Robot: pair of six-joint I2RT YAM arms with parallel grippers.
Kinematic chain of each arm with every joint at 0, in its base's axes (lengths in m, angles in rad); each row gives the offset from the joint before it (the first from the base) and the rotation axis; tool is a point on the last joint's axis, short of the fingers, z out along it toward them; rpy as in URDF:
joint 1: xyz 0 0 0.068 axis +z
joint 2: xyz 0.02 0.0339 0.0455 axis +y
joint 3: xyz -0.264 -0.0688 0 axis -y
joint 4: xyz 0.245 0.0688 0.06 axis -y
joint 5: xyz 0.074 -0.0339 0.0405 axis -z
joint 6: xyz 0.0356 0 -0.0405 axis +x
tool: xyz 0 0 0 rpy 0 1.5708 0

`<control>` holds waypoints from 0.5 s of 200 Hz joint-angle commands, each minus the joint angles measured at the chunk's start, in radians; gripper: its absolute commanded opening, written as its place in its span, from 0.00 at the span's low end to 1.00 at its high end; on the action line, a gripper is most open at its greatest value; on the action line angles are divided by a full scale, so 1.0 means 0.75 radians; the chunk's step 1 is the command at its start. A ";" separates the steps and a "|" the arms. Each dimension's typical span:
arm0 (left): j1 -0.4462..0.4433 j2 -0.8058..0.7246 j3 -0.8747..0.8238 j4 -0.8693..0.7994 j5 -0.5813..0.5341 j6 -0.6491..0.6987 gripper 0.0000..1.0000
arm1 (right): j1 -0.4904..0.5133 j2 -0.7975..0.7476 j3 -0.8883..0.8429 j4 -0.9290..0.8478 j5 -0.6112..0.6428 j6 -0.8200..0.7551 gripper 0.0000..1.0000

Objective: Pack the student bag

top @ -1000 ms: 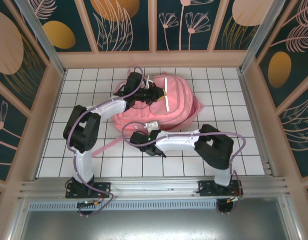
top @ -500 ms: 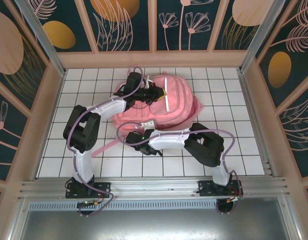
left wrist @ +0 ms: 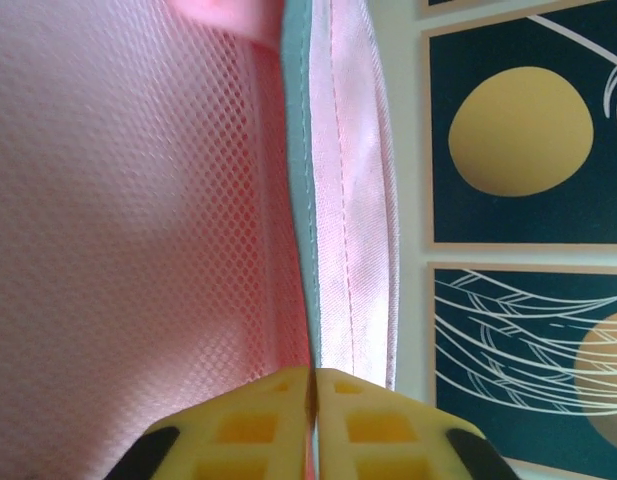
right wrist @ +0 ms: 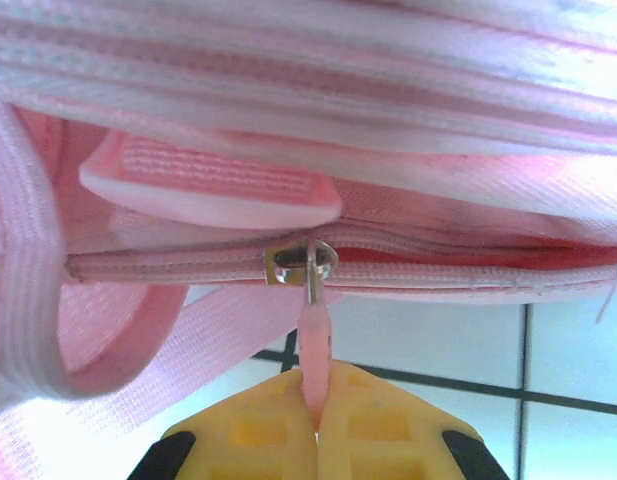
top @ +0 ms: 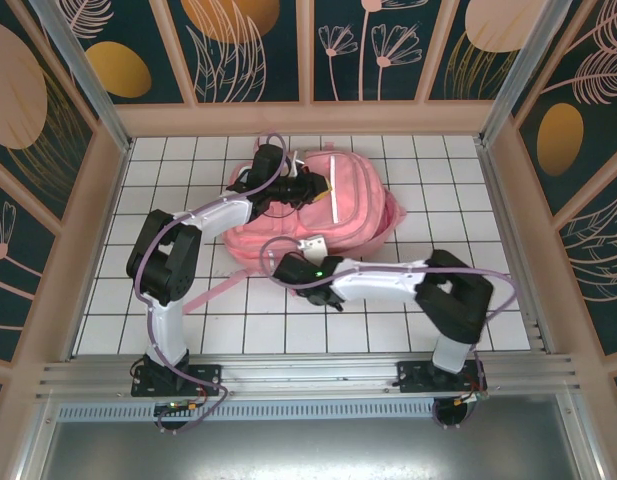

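**Right hand (right wrist: 316, 380) on the zipper pull (right wrist: 312, 335), left hand (left wrist: 313, 380) on fabric**

Right hand is clenched on the pink zipper pull, which hangs from a metal slider (right wrist: 300, 262) on the student bag (top: 338, 210) (a pink buckle (right wrist: 208, 185) lies just above it). Seen from the top, this hand meets the bag's 6 o'clock edge. Left hand is opening slightly at a seam of the bag's pink fabric beside mesh (left wrist: 138, 200), near the bag's 10 o'clock. The bag lies on the white-tiled bench (top: 168, 330), toward 12 o'clock from the arm bases.
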 commanded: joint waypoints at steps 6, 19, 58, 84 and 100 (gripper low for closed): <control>0.048 -0.034 0.018 -0.074 -0.076 0.068 0.22 | -0.131 -0.229 -0.248 0.374 -0.395 -0.054 0.00; 0.063 -0.066 0.023 -0.111 -0.101 0.095 0.29 | -0.202 -0.329 -0.384 0.570 -0.654 -0.084 0.00; 0.077 -0.248 0.012 -0.301 -0.234 0.234 0.52 | -0.282 -0.433 -0.516 0.760 -0.892 -0.082 0.00; 0.081 -0.478 -0.123 -0.374 -0.364 0.286 0.91 | -0.293 -0.414 -0.523 0.868 -0.986 -0.064 0.00; 0.085 -0.649 -0.264 -0.390 -0.478 0.270 0.99 | -0.293 -0.375 -0.493 0.912 -1.027 -0.056 0.00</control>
